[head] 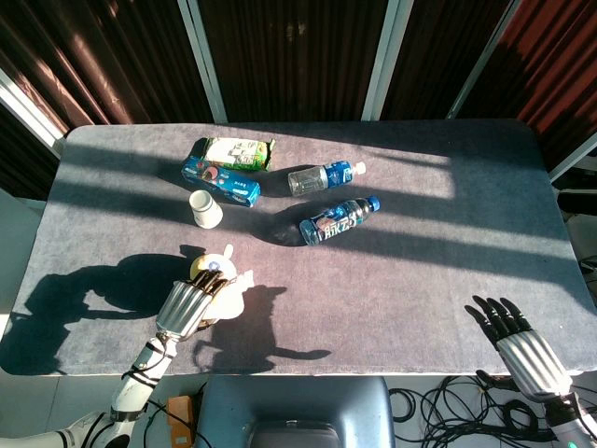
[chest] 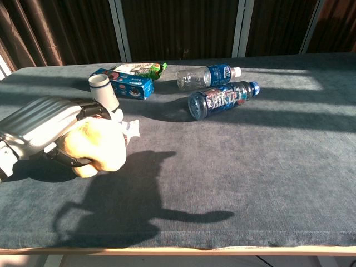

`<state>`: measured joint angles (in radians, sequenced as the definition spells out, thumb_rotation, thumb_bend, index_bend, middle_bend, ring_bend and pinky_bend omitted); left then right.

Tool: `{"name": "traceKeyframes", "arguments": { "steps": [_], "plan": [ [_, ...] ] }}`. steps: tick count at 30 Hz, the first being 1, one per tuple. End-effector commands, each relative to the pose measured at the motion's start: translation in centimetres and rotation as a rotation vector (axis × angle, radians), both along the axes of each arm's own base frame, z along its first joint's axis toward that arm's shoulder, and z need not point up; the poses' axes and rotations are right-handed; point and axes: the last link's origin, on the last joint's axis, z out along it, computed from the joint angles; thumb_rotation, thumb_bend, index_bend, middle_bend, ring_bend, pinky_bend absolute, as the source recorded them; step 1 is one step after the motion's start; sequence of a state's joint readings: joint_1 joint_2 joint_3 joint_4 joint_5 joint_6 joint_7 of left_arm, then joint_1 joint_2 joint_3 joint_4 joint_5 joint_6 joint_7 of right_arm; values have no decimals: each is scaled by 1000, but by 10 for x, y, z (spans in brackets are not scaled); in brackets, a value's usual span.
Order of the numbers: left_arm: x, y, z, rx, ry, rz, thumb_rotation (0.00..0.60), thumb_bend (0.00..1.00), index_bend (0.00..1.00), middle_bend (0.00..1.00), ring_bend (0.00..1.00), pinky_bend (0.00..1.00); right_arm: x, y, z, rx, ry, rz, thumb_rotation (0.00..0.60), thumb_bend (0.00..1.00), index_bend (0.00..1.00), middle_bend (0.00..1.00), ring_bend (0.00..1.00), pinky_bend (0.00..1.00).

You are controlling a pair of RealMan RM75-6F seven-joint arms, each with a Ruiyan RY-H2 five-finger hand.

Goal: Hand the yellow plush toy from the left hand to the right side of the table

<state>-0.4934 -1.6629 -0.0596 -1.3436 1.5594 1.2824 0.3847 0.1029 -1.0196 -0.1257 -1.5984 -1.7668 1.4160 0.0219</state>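
The yellow plush toy [chest: 99, 147] with white parts is held in my left hand [chest: 41, 123], just above the table's front-left area. In the head view the left hand [head: 189, 301] covers only part of the plush toy [head: 229, 297], which peeks out at its right side. My right hand [head: 518, 342] hangs off the table's front-right corner with its fingers spread and nothing in it. It does not appear in the chest view.
On the grey table [head: 420, 271] lie a blue-labelled bottle [head: 339, 220], a clear bottle [head: 325, 176], a blue box [head: 220, 182] and a green-white packet [head: 239, 152]. A white cup [head: 205, 208] stands just behind the left hand. A dark chair back [head: 295, 411] sits at the near edge.
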Motion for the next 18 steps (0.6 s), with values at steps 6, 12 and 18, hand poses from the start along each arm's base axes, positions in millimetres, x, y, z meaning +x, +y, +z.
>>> {"name": "traceKeyframes", "arguments": {
  "steps": [6, 12, 18],
  "plan": [
    [38, 0, -5, 22, -61, -77, 600, 302, 688, 830, 836, 1000, 0, 1, 0, 4, 0, 6, 600, 0, 0, 0, 0, 0],
    [75, 4, -21, 18, -86, -150, 600, 302, 688, 832, 838, 1000, 1, 2, 0, 9, -1, 11, 600, 0, 0, 0, 0, 0],
    [109, 6, -45, 7, -118, -206, 600, 302, 688, 834, 839, 1000, 0, 2, 3, 9, -11, 16, 600, 0, 0, 0, 0, 0]
  ]
}}
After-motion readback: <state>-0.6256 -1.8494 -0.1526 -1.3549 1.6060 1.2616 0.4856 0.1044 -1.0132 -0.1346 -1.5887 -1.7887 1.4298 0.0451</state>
